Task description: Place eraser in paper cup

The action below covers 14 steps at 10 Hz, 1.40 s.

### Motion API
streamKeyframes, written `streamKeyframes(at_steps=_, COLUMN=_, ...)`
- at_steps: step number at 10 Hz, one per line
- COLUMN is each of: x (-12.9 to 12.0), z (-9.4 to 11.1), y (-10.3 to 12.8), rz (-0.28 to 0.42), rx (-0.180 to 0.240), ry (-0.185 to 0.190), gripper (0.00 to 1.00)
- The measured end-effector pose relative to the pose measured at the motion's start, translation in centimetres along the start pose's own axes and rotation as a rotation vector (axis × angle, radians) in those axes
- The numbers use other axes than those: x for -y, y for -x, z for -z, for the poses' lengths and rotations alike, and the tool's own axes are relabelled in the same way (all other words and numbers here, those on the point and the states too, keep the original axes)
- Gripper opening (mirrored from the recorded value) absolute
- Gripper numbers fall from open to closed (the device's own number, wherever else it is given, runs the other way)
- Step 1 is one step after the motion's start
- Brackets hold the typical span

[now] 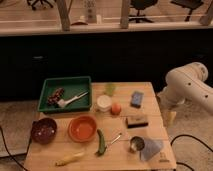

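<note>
Pale wooden slatted table [47, 154] fills the foreground, its front edge closest, and everything else sits on it or beside it. Next in bulk is the white robot arm [192, 84], which bends in from the right and hangs down off the table's right edge. A green rectangular plastic tray [65, 80] lies at the far left. In front of it are a round orange bowl [82, 128] and a dark brown bowl [44, 130].

The two-finger gripper [169, 117] points down just beside the right edge, level with the middle of the table. Its fingers stand apart with nothing between them.

The white paper cup [104, 103] stands upright near the table's centre, mouth up, with a small orange fruit [116, 108] just beside it. The eraser, a small rectangular block with a blackish top and tan base [136, 121], lies flat between the cup and the gripper, apart from both. A blue rectangular sponge [136, 98] sits behind it, and a small metal cup [136, 144] in front.

By my reading the task is at its first step: the approach, with no grasp made yet. The next move calls for bringing the gripper left over the table and lowering the spread fingers astride the dark block, not the blue sponge, clear of the metal cup. Then comes closing, lifting, and carrying past the fruit to the cup's mouth.
</note>
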Motion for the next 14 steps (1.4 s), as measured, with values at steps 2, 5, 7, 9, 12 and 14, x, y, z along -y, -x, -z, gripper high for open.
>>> streamKeyframes(at_steps=2, x=0.0, z=0.0, y=0.0, rz=0.000, rx=0.000, ry=0.000, gripper=0.90)
streamKeyframes(at_steps=5, x=0.0, z=0.0, y=0.0, rz=0.000, rx=0.000, ry=0.000, gripper=0.90)
streamKeyframes(at_steps=7, x=-0.2, z=-0.3, y=0.1, rz=0.009, rx=-0.001, ry=0.003, gripper=0.82)
streamKeyframes(at_steps=9, x=-0.7, z=-2.1, y=0.5, rz=0.054, rx=-0.001, ry=0.007, gripper=0.80)
streamKeyframes(at_steps=12, x=-1.1, z=-2.9, y=1.0, rz=0.091, rx=-0.001, ry=0.011, gripper=0.80)
streamKeyframes(at_steps=14, x=-1.4, z=-4.3, y=1.6, rz=0.118, rx=0.009, ry=0.012, gripper=0.80)
